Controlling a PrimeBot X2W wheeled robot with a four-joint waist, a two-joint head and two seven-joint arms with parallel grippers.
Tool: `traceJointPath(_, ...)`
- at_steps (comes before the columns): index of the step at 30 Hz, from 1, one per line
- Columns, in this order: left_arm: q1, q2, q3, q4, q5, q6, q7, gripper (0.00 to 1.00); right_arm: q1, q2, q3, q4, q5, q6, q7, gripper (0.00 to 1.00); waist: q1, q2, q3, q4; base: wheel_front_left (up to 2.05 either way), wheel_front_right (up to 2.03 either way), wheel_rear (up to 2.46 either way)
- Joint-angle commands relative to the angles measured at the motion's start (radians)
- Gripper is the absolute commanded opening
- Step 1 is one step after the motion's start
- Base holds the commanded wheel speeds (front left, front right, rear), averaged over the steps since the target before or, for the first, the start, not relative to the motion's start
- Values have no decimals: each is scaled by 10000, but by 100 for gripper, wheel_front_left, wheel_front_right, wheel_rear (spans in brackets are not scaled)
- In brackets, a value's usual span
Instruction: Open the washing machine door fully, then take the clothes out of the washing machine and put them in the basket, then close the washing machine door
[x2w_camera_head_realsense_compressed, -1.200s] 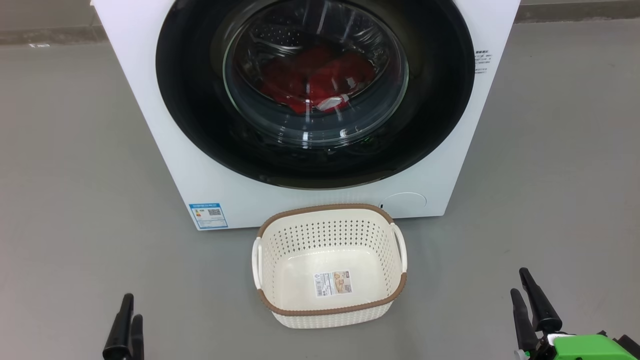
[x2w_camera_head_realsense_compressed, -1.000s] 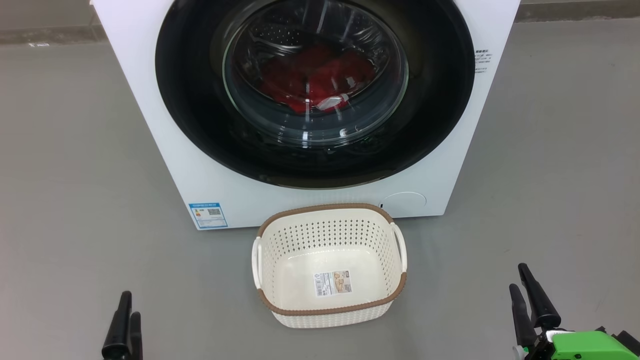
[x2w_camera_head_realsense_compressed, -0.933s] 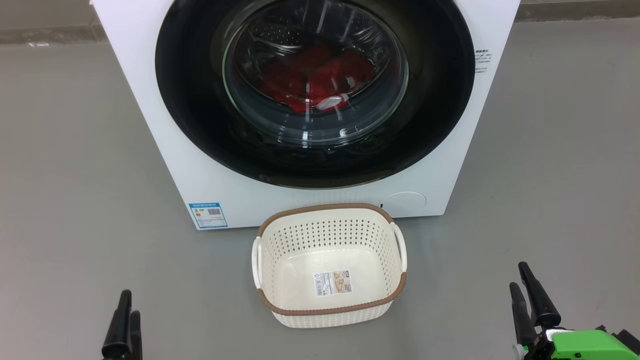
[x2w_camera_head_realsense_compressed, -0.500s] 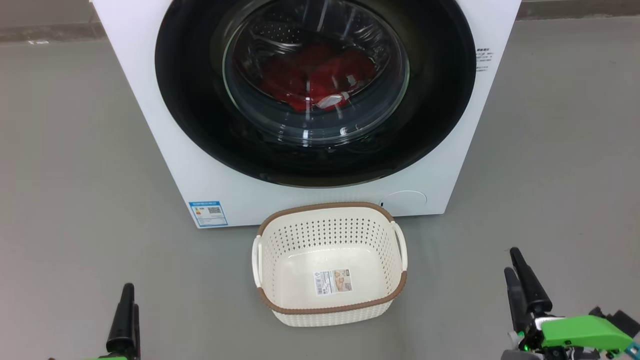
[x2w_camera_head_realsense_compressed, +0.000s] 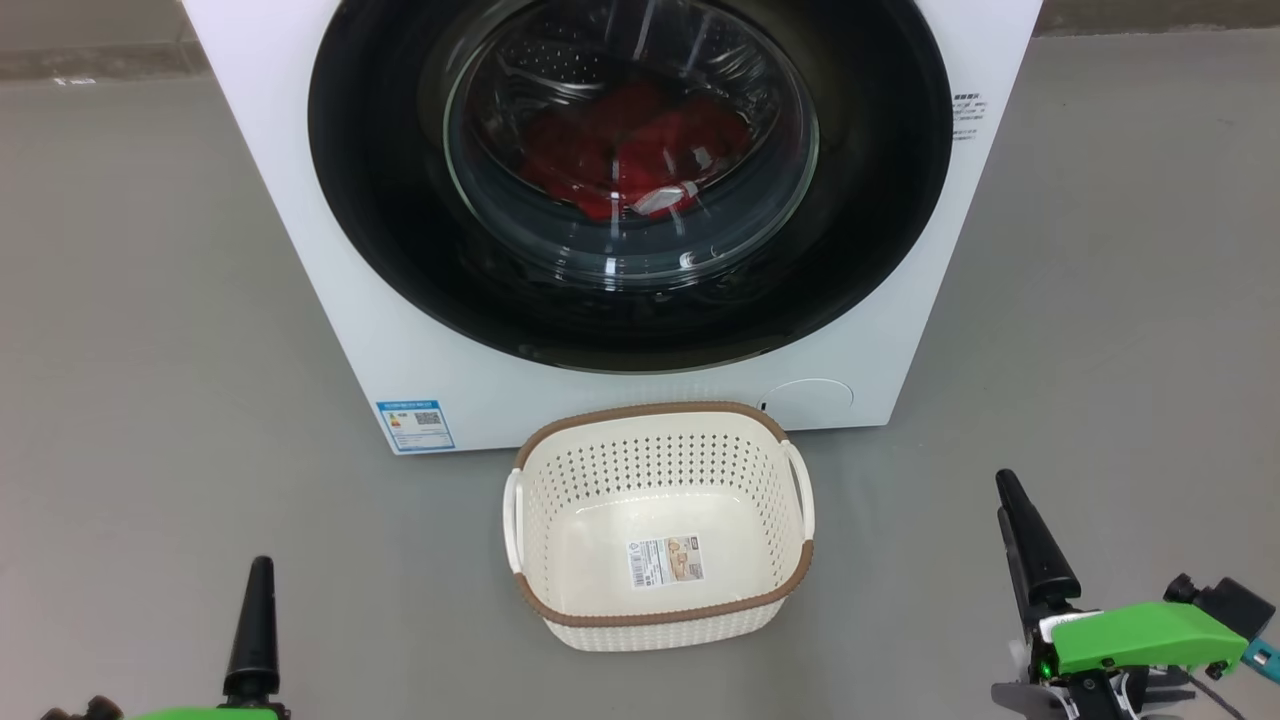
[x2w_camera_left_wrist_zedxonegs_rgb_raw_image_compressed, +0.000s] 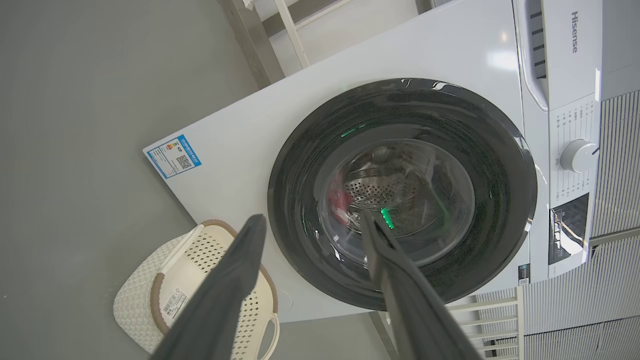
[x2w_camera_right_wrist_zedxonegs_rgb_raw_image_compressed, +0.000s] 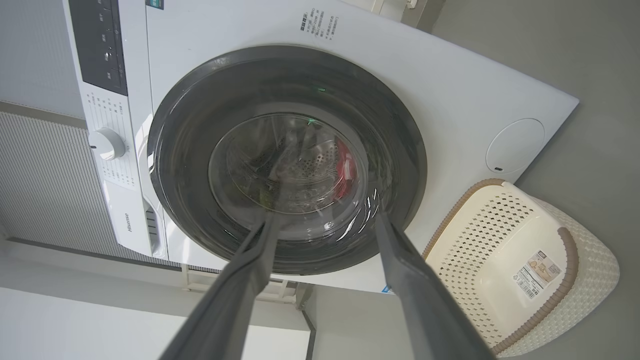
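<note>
Nothing is done yet — the washing machine door (x2w_camera_head_realsense_compressed: 380, 200) sits shut on the washing machine (x2w_camera_head_realsense_compressed: 360, 330) with the clothes (x2w_camera_head_realsense_compressed: 620, 150) behind its glass, the basket (x2w_camera_head_realsense_compressed: 650, 412) stands empty on the floor (x2w_camera_head_realsense_compressed: 150, 300) just in front, and the left gripper (x2w_camera_left_wrist_zedxonegs_rgb_raw_image_compressed: 312, 217) and right gripper (x2w_camera_right_wrist_zedxonegs_rgb_raw_image_compressed: 327, 218) hover with jaws wide, holding nothing.

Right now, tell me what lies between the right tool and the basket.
Bare grey floor and nothing else separates the right tool from the basket, as the head view shows.

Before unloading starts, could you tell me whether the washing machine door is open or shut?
Shut: the washing machine door lies flush, the clothes behind its glass.
</note>
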Motion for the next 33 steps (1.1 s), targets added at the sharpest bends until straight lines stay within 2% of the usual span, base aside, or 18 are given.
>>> traceJointPath(1, -423, 233, 71, -319, 362, -48, -116, 100, -556, -138, 188, -269, -295, 6, -147, 100, -1, 0, 7, -1, 0, 0, 0)
traceJointPath(21, -488, 195, 265, -359, 4137, -45, -711, 100, -892, -170, 476, -296, -3892, 8, -733, 100, -1, 0, 49, 23, 0, 0, 0)
traceJointPath(33, -508, 155, 312, -344, 5940, -20, -1036, 100, -1081, -219, 805, -166, -5967, 10, -1054, 100, -1, 0, 51, 29, 0, 0, 0)
